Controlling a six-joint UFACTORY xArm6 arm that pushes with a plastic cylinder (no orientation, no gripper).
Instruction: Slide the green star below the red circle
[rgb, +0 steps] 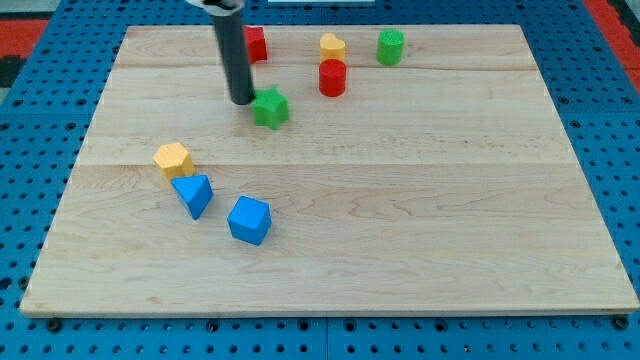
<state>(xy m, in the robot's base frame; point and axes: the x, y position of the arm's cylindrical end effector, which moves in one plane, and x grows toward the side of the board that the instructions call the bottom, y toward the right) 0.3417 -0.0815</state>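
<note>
The green star (270, 108) lies on the wooden board (400, 220) near the view's top, left of centre. The red circle (332, 77) stands up and to the right of it, about a block's width away. My tip (243, 101) is just left of the green star, touching or nearly touching its left side. The dark rod rises from there to the view's top edge.
A red block (256, 44) sits behind the rod at the top. A yellow block (332, 46) sits just above the red circle, a green cylinder (390, 46) to its right. A yellow block (173, 159), a blue triangle (193, 194) and a blue cube (249, 220) cluster at lower left.
</note>
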